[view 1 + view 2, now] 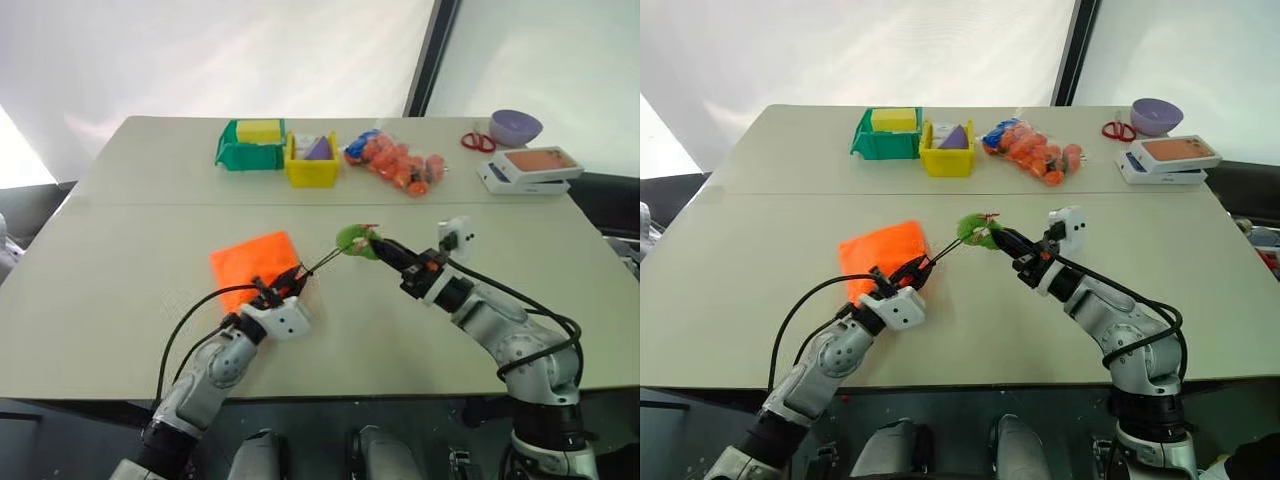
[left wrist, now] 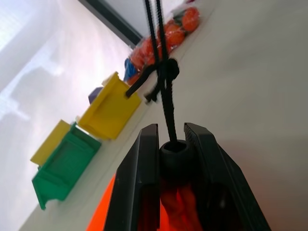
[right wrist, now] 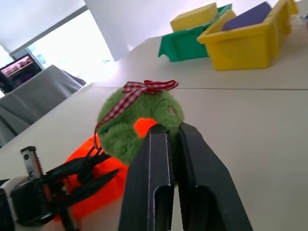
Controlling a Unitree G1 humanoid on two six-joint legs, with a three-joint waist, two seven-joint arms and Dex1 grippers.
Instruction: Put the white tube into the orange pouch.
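Here the left gripper [image 1: 291, 283] is pinched on the round black cord stopper [image 2: 175, 153] at the mouth of the orange pouch [image 1: 256, 259], its two black fingers pressed against the bead with gathered orange fabric between them. From that stopper the thin black cord [image 1: 322, 263] runs taut toward two o'clock to the right gripper [image 1: 374, 243], whose fingers are pressed together on the fluffy green tag [image 3: 139, 122] with its red checked ribbon. So the cord's long axis lies straight between the two tools, the pouch spreading flat on the table [image 1: 120, 300] toward ten o'clock of the left gripper. I cannot pick out the white tube; judging from this, the mouth is being drawn shut.
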